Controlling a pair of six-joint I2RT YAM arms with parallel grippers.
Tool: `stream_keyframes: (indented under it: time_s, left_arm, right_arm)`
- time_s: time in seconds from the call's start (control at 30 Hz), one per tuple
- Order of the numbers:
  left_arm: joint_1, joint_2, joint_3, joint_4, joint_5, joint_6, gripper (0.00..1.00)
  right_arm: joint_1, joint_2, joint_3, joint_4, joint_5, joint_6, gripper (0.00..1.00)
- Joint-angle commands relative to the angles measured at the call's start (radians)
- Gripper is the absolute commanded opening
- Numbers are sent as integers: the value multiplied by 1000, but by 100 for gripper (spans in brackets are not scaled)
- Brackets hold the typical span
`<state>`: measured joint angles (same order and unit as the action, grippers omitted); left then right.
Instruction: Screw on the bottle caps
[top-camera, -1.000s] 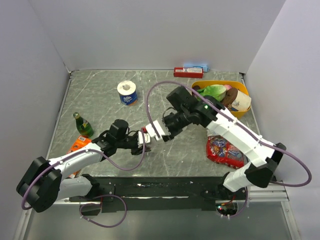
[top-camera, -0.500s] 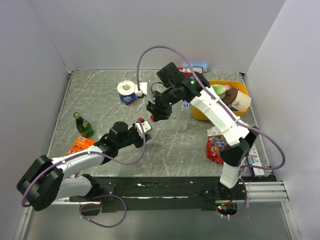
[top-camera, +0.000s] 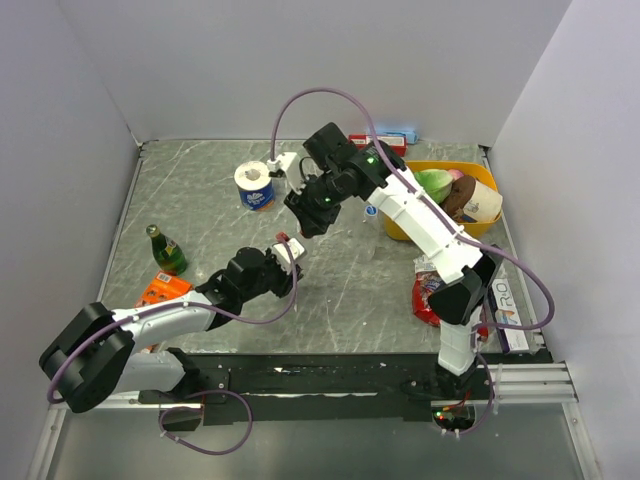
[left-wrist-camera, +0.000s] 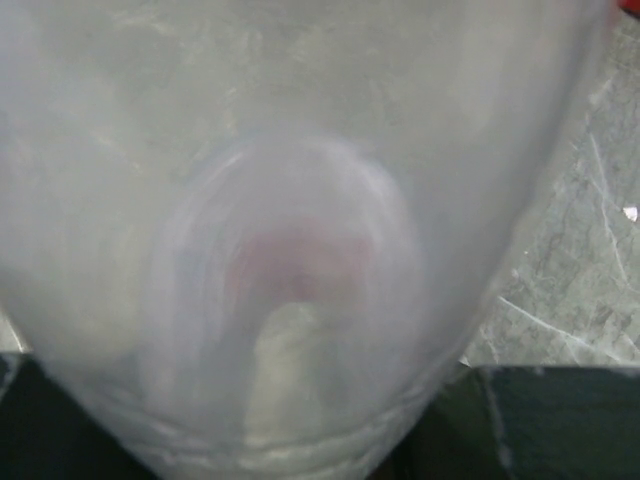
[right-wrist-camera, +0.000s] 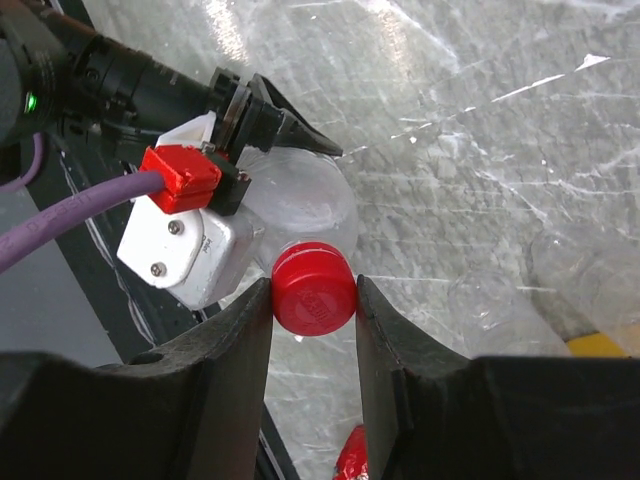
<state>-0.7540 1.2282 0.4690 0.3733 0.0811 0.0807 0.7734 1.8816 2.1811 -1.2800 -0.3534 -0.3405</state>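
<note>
My right gripper (right-wrist-camera: 313, 300) is shut on a plain red bottle cap (right-wrist-camera: 313, 288), pinched between both fingers. Just beneath the cap is the mouth end of a small clear bottle (right-wrist-camera: 300, 205), held by my left gripper (top-camera: 288, 255), which is shut on it. In the left wrist view this bottle (left-wrist-camera: 300, 230) fills the frame, blurred, with a reddish patch showing through it. In the top view my right gripper (top-camera: 304, 220) hangs right above the left one. Two more clear bottles (right-wrist-camera: 497, 305) lie on the table, one with a blue cap on it by the yellow bin.
A toilet roll (top-camera: 254, 185) stands at the back left. A green bottle (top-camera: 165, 250) and an orange carton (top-camera: 158, 290) are at the left. A yellow bin (top-camera: 402, 228) of items is at the back right, with a red snack bag (top-camera: 440, 295) nearer.
My right gripper has moved back from beside the left gripper, now poised over it with the red cap. My left gripper has shifted slightly toward the back with the bottle.
</note>
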Motion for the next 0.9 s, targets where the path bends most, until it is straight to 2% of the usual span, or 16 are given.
stream_keyframes:
  time_s: [0.0,0.1,0.17,0.2,0.27,0.3,0.4,0.53,0.6,0.63,0.67,0.73,0.8,0.87]
  left_arm:
    - [-10,-24,56,145,5,-50,1]
    - [-10,-26,39,135,31,-42,1]
    - [-8,-26,31,131,60,-39,1]
    - [-10,-26,23,131,71,-39,1]
    - [-8,-24,19,131,92,-42,1]
    - [-10,-21,17,133,100,-44,1]
    - [-8,-22,17,124,140,-35,1]
    - [-7,-35,11,96,258,75,1]
    - [1,-33,19,75,371,140,1]
    - [13,-30,28,28,406,221,1]
    - [18,-15,40,-6,437,261,1]
    - [38,7,88,-130,541,408,1]
    - [50,37,135,-203,584,543,1]
    - [56,57,173,-298,624,615,1]
  right_arm:
    - [20,45,101,-25,4,34,38]
    - [6,40,179,-47,13,5,57]
    - [-2,10,197,-47,28,-9,65]
    - [-14,-7,181,-41,25,-17,72]
    - [-25,-73,137,-32,14,-43,76]
    - [-28,-99,74,-30,8,-55,87]
    - [-36,-197,-56,-47,-53,-144,94]
    - [-65,-369,-297,42,-117,-391,94]
    - [-66,-473,-430,149,-150,-575,91]
    - [-63,-502,-467,172,-174,-647,90]
    - [-59,-551,-528,220,-192,-781,90]
    - [-36,-587,-581,267,-203,-888,89]
    - [-14,-610,-616,307,-229,-1008,87]
    - [0,-612,-620,308,-254,-1098,86]
